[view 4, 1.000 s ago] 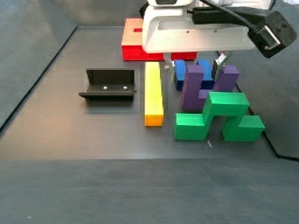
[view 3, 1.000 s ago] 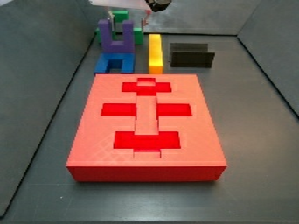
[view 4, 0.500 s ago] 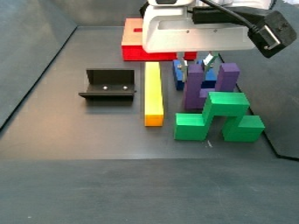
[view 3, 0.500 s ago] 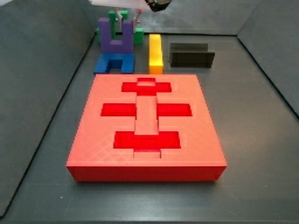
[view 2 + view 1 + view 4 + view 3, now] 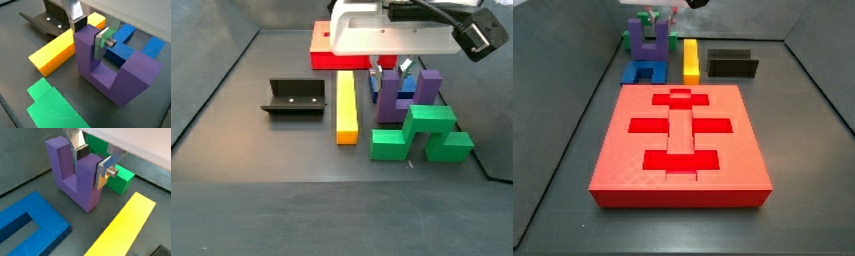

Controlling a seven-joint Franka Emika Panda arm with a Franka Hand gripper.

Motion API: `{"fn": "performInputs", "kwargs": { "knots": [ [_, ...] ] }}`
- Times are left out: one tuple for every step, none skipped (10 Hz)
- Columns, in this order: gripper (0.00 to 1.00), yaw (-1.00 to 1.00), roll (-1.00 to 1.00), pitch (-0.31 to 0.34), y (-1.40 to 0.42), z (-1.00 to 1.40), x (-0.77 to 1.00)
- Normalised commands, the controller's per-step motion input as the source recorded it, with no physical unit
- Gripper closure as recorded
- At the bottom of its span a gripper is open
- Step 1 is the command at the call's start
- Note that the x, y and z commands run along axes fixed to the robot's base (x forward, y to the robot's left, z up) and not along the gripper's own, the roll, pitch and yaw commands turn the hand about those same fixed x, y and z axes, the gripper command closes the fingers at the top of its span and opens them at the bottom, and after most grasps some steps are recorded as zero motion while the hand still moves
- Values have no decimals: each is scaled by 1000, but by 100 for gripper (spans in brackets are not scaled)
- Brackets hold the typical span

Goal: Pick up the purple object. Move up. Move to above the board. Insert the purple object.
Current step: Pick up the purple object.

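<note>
The purple object (image 5: 77,183) is a U-shaped block standing with its prongs up, between the blue block and the green block; it also shows in both side views (image 5: 644,40) (image 5: 393,97). My gripper (image 5: 91,164) (image 5: 89,35) is shut on one of its prongs, with one silver finger (image 5: 103,172) on the outside and the other inside the U. The block hangs slightly above the floor. The red board (image 5: 680,140) with its recessed cutouts lies flat some way off; in a side view only its end (image 5: 325,50) shows behind the gripper.
A blue U-shaped block (image 5: 643,70) (image 5: 30,225) lies flat beside the purple one. A green block (image 5: 425,135) (image 5: 53,107) stands on its other side. A long yellow bar (image 5: 690,60) (image 5: 345,105) lies alongside. The dark fixture (image 5: 731,64) (image 5: 291,98) stands beyond the bar.
The gripper has risen a little with the purple object in it; the block stands slightly higher than one second ago. Nothing else has moved.
</note>
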Motion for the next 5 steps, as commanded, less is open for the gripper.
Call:
{"fn": "performInputs", "kwargs": {
  "knots": [
    [100, 0, 0, 0, 0, 0, 0],
    [100, 0, 0, 0, 0, 0, 0],
    [100, 0, 0, 0, 0, 0, 0],
    [100, 0, 0, 0, 0, 0, 0],
    [100, 0, 0, 0, 0, 0, 0]
  ]
}}
